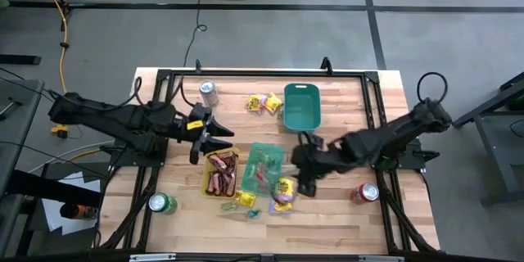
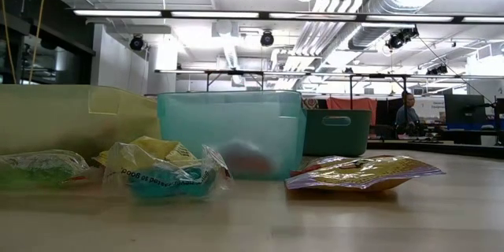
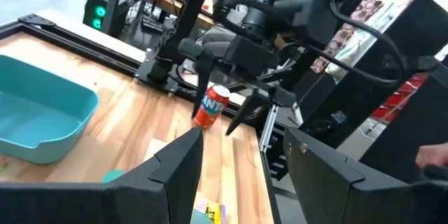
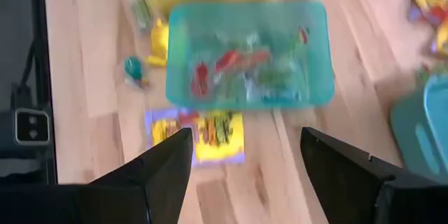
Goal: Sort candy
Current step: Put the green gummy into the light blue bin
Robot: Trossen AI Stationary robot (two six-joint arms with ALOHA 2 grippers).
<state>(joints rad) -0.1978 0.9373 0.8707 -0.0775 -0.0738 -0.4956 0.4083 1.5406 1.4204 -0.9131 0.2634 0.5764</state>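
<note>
1. Currently, the right gripper [image 1: 304, 182] is held with jaws apart above a yellow packet [image 1: 284, 190] beside the pale teal tray [image 1: 264, 167].
2. The left gripper [image 1: 211, 137] is held with jaws apart over the yellow tray [image 1: 221, 173] of red-brown bars [image 1: 223, 182].

Showing three cans [image 1: 209, 92], three trays [image 1: 301, 105], two arms; candy [image 1: 284, 190] partly inside trays, too small for counting.

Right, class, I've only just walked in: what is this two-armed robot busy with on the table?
It is sorting candy into trays. The right gripper hangs open and empty near the clear teal tray of small mixed sweets, beside a yellow packet on the wood. The left gripper, also open, sits above the yellow tray of red-brown bars. Loose sweets remain.
</note>
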